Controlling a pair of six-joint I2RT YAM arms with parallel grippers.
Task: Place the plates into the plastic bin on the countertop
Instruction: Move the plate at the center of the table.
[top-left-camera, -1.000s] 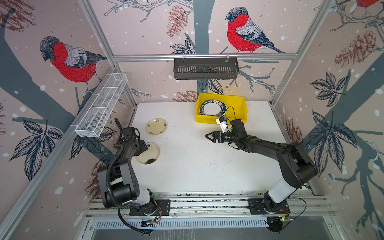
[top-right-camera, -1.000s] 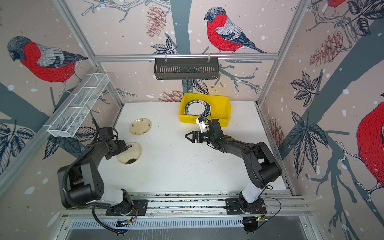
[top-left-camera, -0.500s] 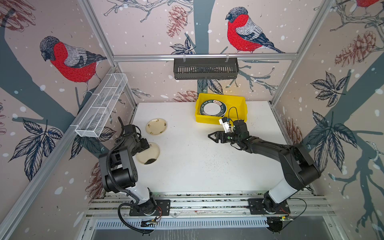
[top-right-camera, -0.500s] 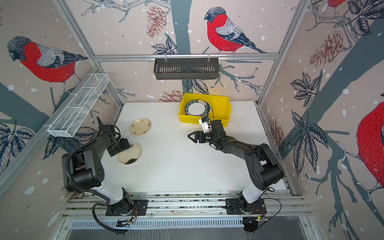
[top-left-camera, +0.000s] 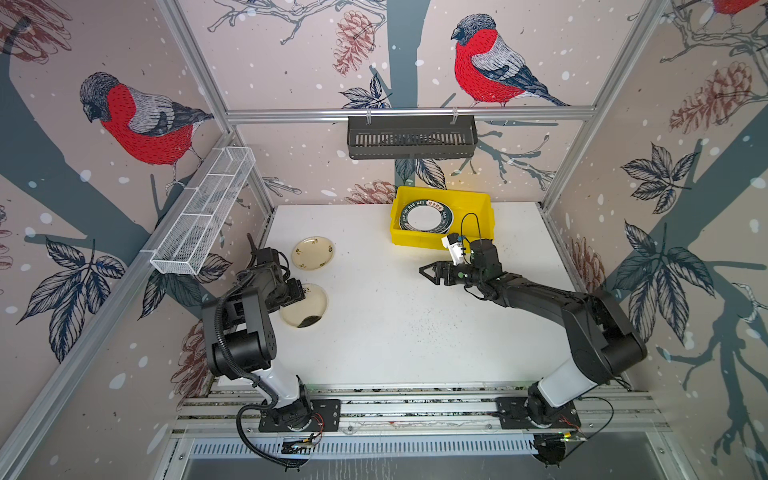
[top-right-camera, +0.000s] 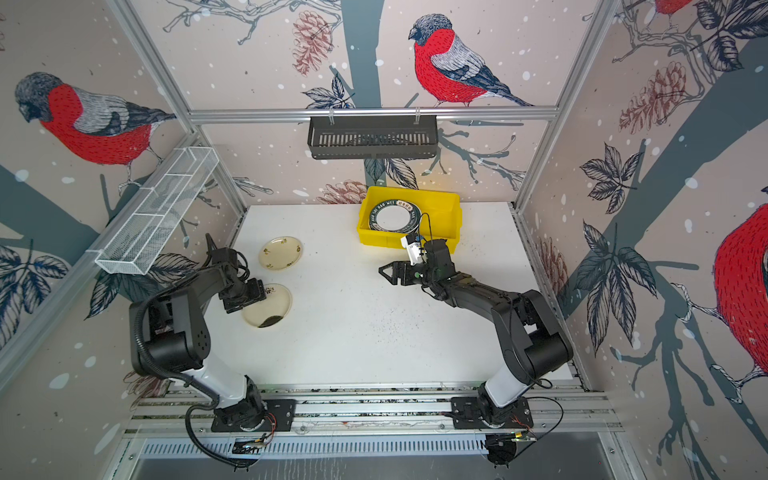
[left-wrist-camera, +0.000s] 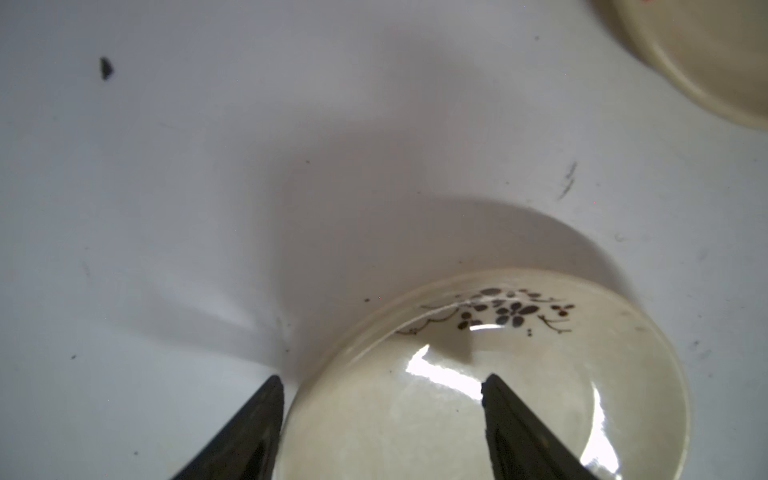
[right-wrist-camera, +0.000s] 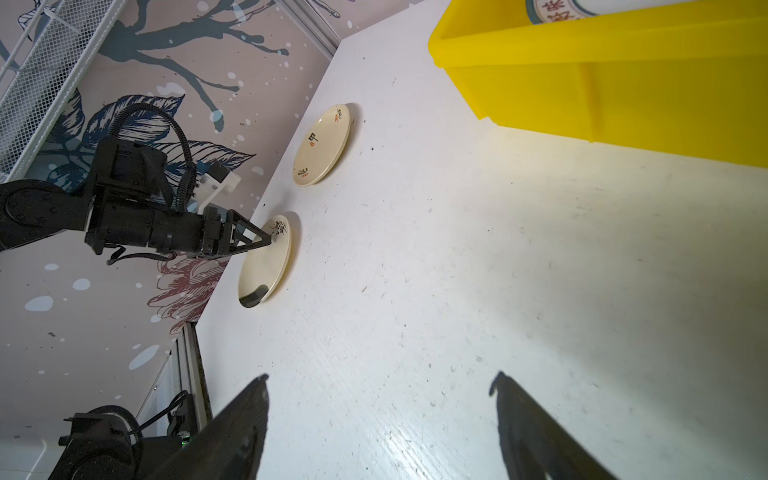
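Observation:
Two cream plates lie on the white countertop (top-left-camera: 395, 324) at the left. My left gripper (left-wrist-camera: 382, 378) is open and straddles the rim of the nearer cream plate (top-left-camera: 309, 309) (top-right-camera: 272, 307) (left-wrist-camera: 540, 374); one finger sits outside the rim, the other over the plate's inside. The farther cream plate (top-left-camera: 312, 253) (right-wrist-camera: 322, 145) lies free. At the back, the yellow plastic bin (top-left-camera: 415, 241) (right-wrist-camera: 540, 83) holds a white plate with a dark lettered rim (top-left-camera: 424, 216). My right gripper (top-left-camera: 426, 272) (right-wrist-camera: 382, 376) hangs open and empty over the countertop, just in front of the bin.
A dark slotted basket (top-left-camera: 411, 137) hangs on the back rail above the bin. A white wire-mesh basket (top-left-camera: 203, 216) runs along the left wall. Aluminium rails (top-left-camera: 415, 405) edge the countertop's front, where both arm bases stand.
My left arm has shifted and its gripper has settled onto the nearer cream plate's rim, jaws slightly narrower. My right gripper has drifted a little to the right, still open.

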